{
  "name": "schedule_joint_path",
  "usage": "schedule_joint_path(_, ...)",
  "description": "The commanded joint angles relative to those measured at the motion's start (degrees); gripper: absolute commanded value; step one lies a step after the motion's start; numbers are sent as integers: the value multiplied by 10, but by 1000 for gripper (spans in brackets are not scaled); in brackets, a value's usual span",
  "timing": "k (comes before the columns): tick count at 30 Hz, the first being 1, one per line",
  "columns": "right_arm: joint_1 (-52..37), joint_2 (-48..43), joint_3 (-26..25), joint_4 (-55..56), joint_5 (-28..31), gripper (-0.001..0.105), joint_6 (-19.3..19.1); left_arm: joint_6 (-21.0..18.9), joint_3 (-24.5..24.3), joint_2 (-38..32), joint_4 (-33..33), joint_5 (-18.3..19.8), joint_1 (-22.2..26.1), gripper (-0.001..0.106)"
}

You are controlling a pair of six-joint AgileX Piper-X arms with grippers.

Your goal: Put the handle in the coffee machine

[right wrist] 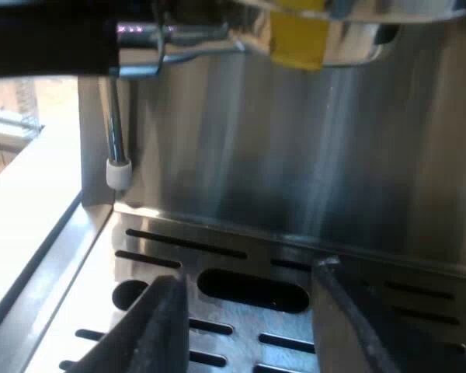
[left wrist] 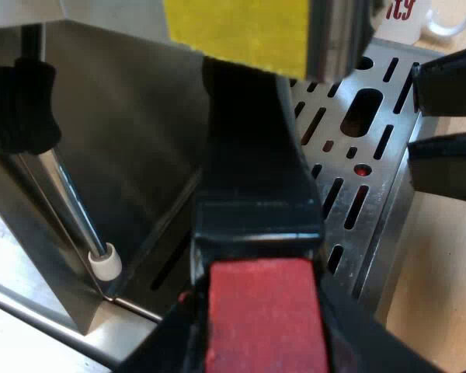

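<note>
Apparently the left gripper (left wrist: 264,350) fingers pinch the handle (left wrist: 252,171) at its red end, its head up under the espresso machine (left wrist: 124,132). Twisting it off-level could jam the lock. The right gripper (right wrist: 248,311) fingers hang spread and empty over the drip tray (right wrist: 93,272). What the mug (left wrist: 443,19) holds is hidden.

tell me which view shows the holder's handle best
The left wrist view: the handle runs close and whole, from its red end in the left pincer up to the machine front. The right wrist view gives a dark side-on stretch of it above the steam wand.
</note>
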Motion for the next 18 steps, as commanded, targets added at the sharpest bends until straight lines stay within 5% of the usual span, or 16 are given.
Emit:
schedule_joint_path(1, -3, -27, 0, -3, -1, 40, -23, -10, -15, -15, -41, 107, -3, 0)
schedule_joint_path(5, -9, -39, 2, -3, -3, 40, -21, -10, -15, -15, -41, 107, -3, 0)
schedule_joint_path(11, -51, -54, 57, -37, -34, 40, 120, -10, -15, -15, -41, 107, -3, 0)
schedule_joint_path(16, -70, -45, 87, -84, -49, 40, 108, -10, -15, -15, -41, 112, -3, 0)
schedule_joint_path(18, -75, -28, 87, -111, -49, 40, 75, -10, -15, -15, -38, 113, -3, 0)
